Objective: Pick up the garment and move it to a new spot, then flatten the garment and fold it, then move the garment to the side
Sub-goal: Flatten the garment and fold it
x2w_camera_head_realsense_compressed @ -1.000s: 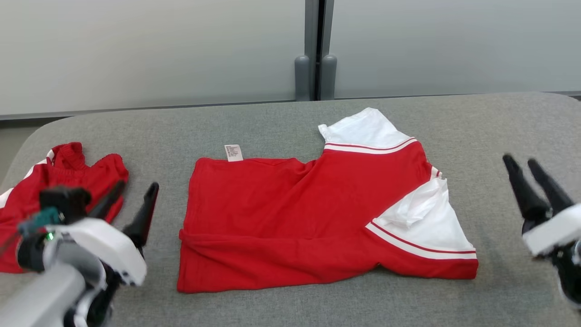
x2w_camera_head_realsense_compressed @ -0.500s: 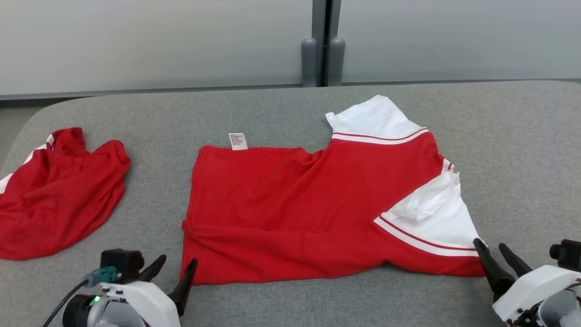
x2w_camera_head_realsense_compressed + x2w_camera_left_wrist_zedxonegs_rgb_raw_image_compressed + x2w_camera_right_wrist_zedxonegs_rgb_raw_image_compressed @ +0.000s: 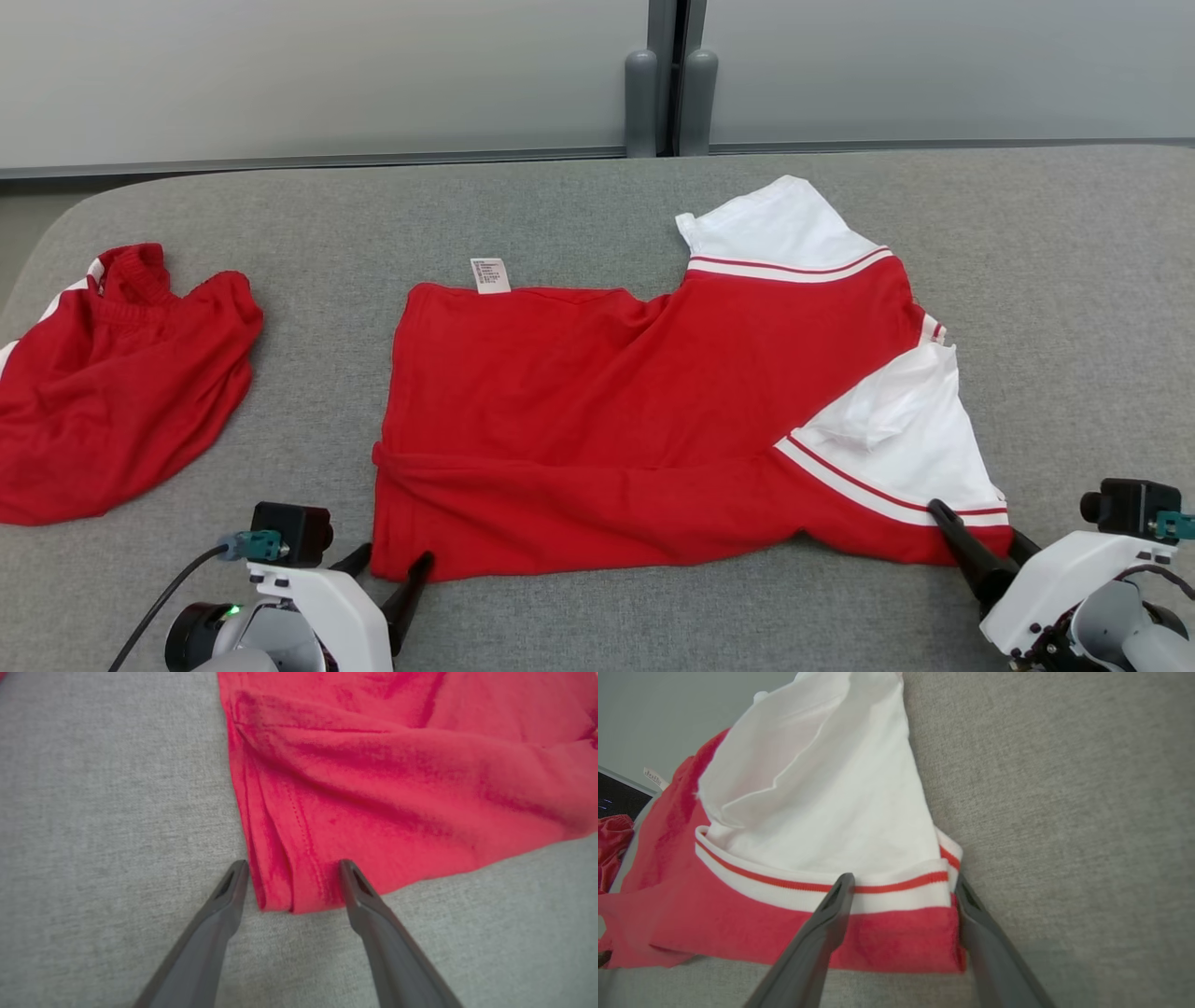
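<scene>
The garment (image 3: 653, 411), a red shirt with white, red-striped parts, lies roughly flat in the middle of the grey table (image 3: 579, 215). My left gripper (image 3: 392, 574) is open at its near left corner. In the left wrist view that red hem corner (image 3: 285, 891) lies between the two spread fingers of the left gripper (image 3: 292, 872). My right gripper (image 3: 976, 527) is open at the near right corner. In the right wrist view, the right gripper (image 3: 902, 882) straddles the striped white and red corner (image 3: 901, 905). Neither pair of jaws has closed on the cloth.
A second red garment (image 3: 112, 392) lies crumpled at the table's left edge. Pale wall panels with two grey posts (image 3: 667, 93) stand behind the table. Bare grey cloth surface (image 3: 1074, 308) stretches right of the shirt.
Both grippers have come down from beside the shirt to its near corners and now straddle them, still open. The camera has tilted a little, shifting the whole picture.
</scene>
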Robot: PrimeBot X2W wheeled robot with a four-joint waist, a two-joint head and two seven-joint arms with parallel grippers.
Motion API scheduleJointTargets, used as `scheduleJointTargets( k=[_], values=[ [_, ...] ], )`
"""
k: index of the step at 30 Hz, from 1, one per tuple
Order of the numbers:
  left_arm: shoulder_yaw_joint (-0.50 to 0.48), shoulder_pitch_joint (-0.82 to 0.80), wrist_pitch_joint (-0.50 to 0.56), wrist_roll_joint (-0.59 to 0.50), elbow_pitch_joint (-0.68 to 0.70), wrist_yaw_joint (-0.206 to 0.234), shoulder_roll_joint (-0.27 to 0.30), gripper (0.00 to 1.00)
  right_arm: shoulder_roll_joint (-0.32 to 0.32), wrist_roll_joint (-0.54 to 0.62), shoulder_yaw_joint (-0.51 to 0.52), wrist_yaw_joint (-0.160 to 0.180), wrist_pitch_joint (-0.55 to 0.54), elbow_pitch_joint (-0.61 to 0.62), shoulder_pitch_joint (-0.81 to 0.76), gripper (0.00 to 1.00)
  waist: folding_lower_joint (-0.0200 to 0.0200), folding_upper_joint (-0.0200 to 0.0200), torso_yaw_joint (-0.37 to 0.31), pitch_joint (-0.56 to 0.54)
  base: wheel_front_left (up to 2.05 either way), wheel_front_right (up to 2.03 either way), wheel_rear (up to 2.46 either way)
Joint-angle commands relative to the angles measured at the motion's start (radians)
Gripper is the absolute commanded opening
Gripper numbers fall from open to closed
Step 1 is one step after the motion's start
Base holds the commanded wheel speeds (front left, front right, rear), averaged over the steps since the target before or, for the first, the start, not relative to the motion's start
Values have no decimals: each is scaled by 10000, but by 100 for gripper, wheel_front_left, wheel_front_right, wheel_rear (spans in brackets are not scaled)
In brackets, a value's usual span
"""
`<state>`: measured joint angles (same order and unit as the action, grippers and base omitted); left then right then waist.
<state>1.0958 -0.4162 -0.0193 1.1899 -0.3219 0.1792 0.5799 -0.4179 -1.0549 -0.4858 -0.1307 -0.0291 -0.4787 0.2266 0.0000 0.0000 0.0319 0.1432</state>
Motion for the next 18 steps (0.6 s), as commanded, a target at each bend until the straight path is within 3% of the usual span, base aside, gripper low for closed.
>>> scheduleJointTargets(
  k=[1,2,3,4,11,18],
  values=[
    [100,-92,170,25,-151,-82,-28,77,110,46,-103,-2,-169,-38,-108,71,0,0,-10,6,0,0,0],
    [132,-112,235,42,-230,-129,-64,39,115,66,-112,-2,-204,-1,-115,44,0,0,-14,12,0,0,0],
    [76,-126,177,102,-287,-157,-122,0,120,79,-124,-2,-233,57,-119,25,0,0,-15,19,0,0,0],
    [65,-170,180,91,-357,-188,-136,0,104,113,-131,-2,-238,123,-118,0,0,0,-17,22,0,0,0],
    [96,-255,341,29,-200,-158,80,0,-123,128,-24,-2,-351,509,-155,0,0,0,21,-103,0,0,0],
    [288,71,996,141,1017,200,812,0,-798,-151,467,-2,-1161,1555,-803,0,0,0,26,-411,0,0,0]
  ],
)
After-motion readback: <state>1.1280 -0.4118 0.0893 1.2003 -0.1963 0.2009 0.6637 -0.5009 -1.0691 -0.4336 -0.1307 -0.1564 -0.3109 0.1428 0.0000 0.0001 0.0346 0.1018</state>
